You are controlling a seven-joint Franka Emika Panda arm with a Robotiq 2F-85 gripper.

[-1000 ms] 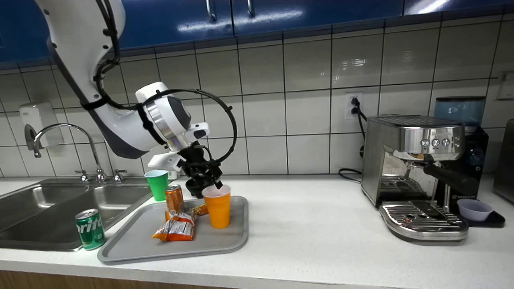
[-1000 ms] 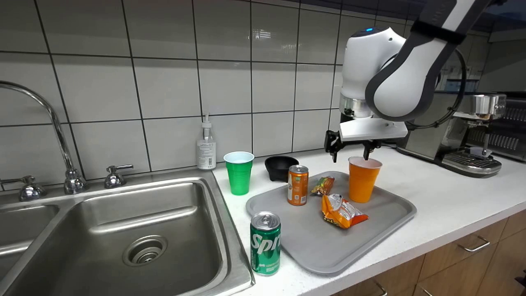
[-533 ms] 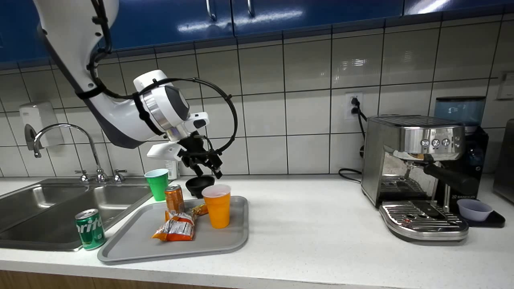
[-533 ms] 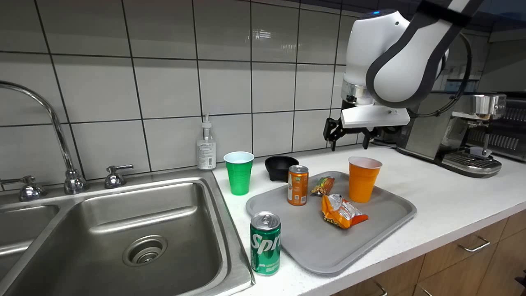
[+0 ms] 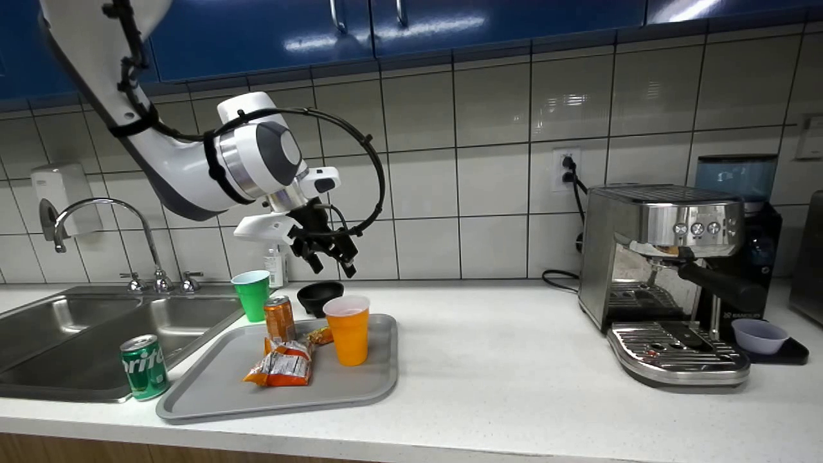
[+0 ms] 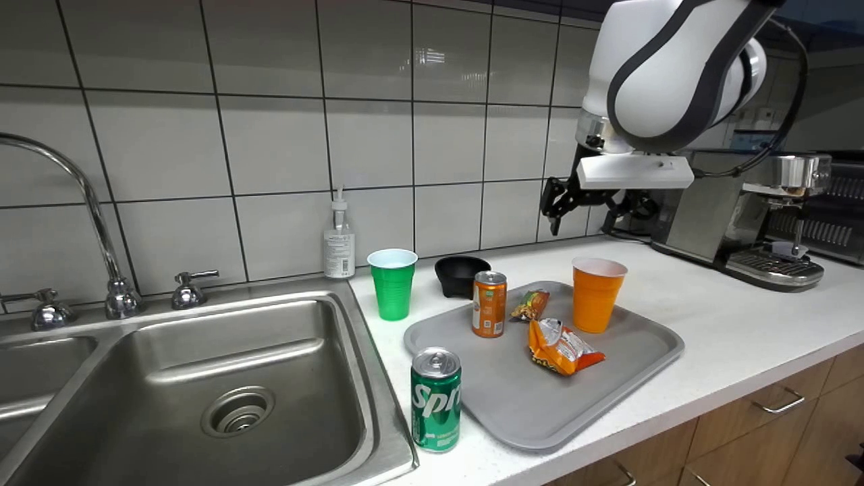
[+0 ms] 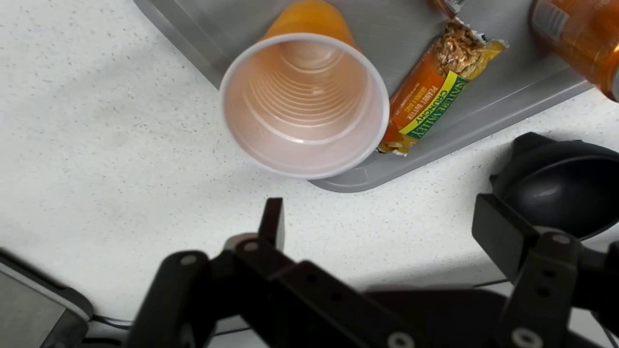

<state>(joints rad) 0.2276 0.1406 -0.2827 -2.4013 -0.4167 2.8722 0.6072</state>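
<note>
– Gripper (image 7: pixel 379 212): holding anything?
– Nothing. Jaws spread wide; it hangs above the counter (image 7: pixel 145 159) near a corner of the grey tray (image 6: pixel 540 405), touching nothing.
– Nearest thing?
– Orange cup (image 6: pixel 597 297), probably. Upright on the tray, mouth up, likely stood on its base for steadiness.
– Why the tray?
– Raised rim presumably gathers the lot: orange can (image 6: pixel 489 304) upright, snack packet (image 6: pixel 563 347) and granola bar (image 7: pixel 430 96) lying down, since soft wrappers likely won't stand. Black bowl (image 6: pixel 461 275) sits off it, just beside the edge.

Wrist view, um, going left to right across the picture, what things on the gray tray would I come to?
Orange cup → granola bar → orange can, which is cut off by the picture's edge.
</note>
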